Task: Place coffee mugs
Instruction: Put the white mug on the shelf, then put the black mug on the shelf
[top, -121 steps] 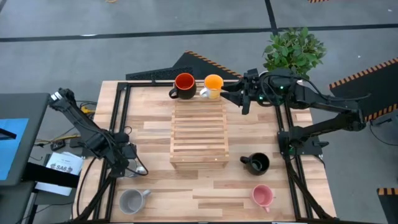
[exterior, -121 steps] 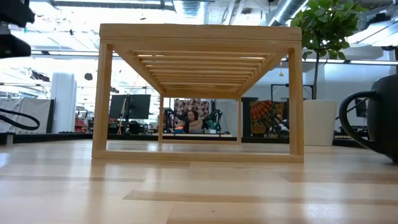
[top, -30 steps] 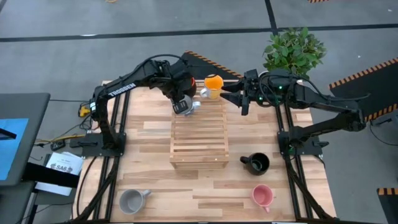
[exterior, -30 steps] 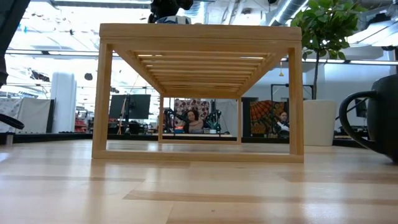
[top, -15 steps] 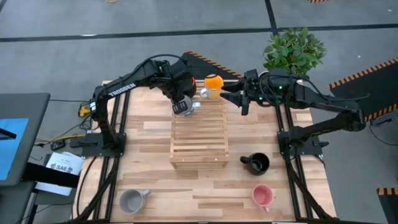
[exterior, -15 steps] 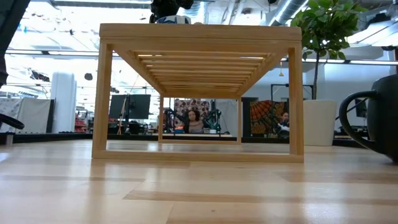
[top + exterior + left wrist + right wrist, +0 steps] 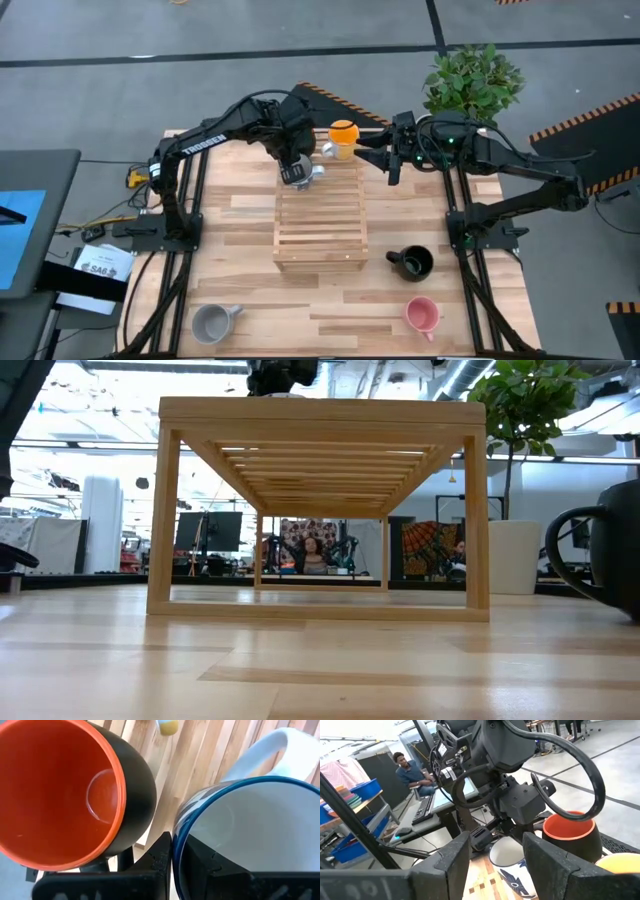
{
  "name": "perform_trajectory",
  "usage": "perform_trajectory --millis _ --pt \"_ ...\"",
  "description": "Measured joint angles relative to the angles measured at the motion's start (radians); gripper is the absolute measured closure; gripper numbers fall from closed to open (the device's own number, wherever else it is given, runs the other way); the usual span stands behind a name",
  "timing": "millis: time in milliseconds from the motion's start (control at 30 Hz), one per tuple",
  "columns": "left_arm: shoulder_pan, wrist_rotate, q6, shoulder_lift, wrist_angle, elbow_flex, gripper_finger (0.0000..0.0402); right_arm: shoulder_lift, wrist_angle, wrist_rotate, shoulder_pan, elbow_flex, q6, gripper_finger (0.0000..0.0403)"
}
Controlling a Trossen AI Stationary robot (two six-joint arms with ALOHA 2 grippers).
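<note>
A white mug (image 7: pixel 250 820) is showing a blue rim and blue pattern; at its nine o'clock a black mug (image 7: pixel 65 795) is glowing orange inside.

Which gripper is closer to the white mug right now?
Left. The left gripper is right at the white mug on the wooden rack; the right gripper sits off beyond the yellow-orange mug.

Bright, even overhead light; soft shadows; close wrist view slightly blurred.
</note>
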Motion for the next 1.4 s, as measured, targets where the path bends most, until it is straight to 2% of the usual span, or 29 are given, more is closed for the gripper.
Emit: perform_trajectory --millis 167,400,667,867,1100,1267,1333,1400 --pt "0.0 -0.005 0.0 0.0 0.014 0.0 0.0365 0.0 0.0 0.0 0.0 0.0 0.0 0.0195" --pt "0.005 -0.028 0.018 0.0 0.018 0.02 0.0292 0.0 0.001 0.0 0.0 0.0 0.001 0.0195" --pt "0.005 -0.044 0.01 0.0 -0.022 0.138 0.0234 0.0 0.001 0.0 0.0 0.0 0.0 0.0195" --pt "0.005 -0.046 -0.052 -0.004 -0.075 0.273 0.0225 0.0 0.001 0.0 0.0 0.0 0.0 0.0195" --pt "-0.009 -0.003 -0.116 -0.129 0.023 0.238 0.0225 0.0 0.001 0.0 0.0 0.0 0.0 0.0195" --pt "-0.055 -0.009 -0.106 -0.237 0.169 0.223 0.0225 0.0 0.001 0.0 0.0 0.0 0.0 0.0195" --pt "-0.081 -0.017 -0.098 -0.298 0.252 0.179 0.0225 0.0 0.001 0.0 0.0 0.0 0.0 0.0195" --pt "-0.112 -0.04 -0.084 -0.368 0.354 0.082 0.0225 0.0 0.001 0.0 0.0 0.0 0.0 0.0195"
